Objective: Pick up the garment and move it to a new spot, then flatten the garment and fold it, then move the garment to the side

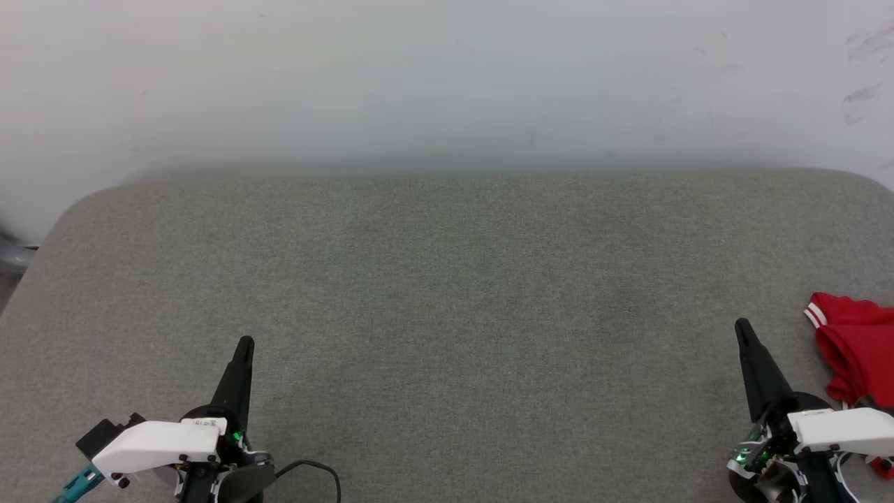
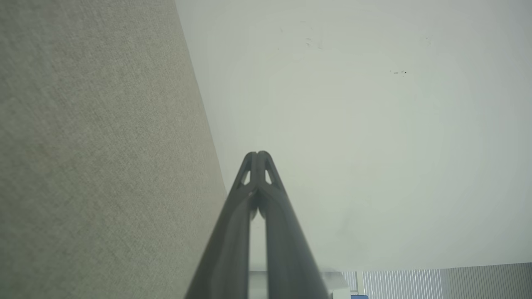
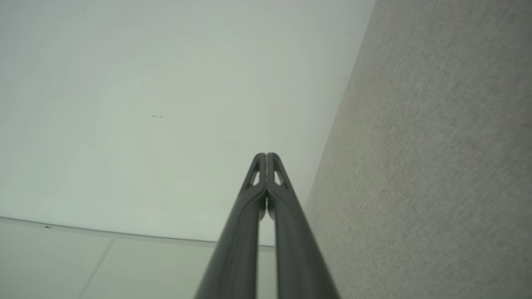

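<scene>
The garment [image 1: 858, 349], red with a red-and-white striped trim, lies bunched at the right edge of the head view on the grey padded table [image 1: 447, 279], partly cut off by the frame. My right gripper [image 1: 741, 327] sits just left of it, shut and empty, tips pressed together [image 3: 266, 155]. At the lower left my left gripper [image 1: 245, 342] rests over the table, also shut with nothing held [image 2: 257, 153]. Both point toward the far wall.
A pale wall [image 1: 447, 77] rises right behind the table's far edge. A black cable [image 1: 314, 467] loops by the left wrist. The table's rounded left corner [image 1: 77, 209] falls off toward the floor.
</scene>
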### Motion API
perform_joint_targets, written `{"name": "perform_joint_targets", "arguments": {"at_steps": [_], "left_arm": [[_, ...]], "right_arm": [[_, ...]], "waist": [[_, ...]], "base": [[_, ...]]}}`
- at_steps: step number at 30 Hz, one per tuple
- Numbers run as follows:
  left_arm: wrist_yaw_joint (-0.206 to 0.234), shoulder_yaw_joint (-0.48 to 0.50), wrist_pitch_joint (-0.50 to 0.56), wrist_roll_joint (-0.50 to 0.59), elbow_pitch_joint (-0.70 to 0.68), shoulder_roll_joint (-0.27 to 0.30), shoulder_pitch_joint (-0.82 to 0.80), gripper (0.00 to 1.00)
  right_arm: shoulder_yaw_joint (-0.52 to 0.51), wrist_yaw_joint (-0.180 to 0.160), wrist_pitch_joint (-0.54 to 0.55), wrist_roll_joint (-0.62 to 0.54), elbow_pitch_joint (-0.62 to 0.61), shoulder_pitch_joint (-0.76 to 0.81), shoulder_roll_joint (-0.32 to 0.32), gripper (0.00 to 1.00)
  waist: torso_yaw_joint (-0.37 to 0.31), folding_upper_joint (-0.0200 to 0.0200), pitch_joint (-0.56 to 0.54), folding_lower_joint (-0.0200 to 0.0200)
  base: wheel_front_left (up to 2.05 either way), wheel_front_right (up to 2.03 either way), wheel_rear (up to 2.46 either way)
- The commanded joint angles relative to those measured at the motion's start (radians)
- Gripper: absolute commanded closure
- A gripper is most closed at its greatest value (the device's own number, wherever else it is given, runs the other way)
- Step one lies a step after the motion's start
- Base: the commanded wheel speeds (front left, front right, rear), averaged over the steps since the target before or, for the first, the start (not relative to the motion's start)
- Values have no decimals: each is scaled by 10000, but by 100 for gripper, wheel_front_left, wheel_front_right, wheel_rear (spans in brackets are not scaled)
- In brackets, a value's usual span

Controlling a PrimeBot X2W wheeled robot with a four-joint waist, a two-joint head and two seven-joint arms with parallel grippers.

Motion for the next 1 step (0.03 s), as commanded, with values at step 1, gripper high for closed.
{"name": "perform_joint_targets", "arguments": {"at_steps": [1], "left_arm": [[-58,51,71,-193,-1,-25,-157,100]], "right_arm": [[-15,1,15,216,45,-190,-24,100]], "waist": [[-1,0,7,0]], "base": [[0,0,0]]}}
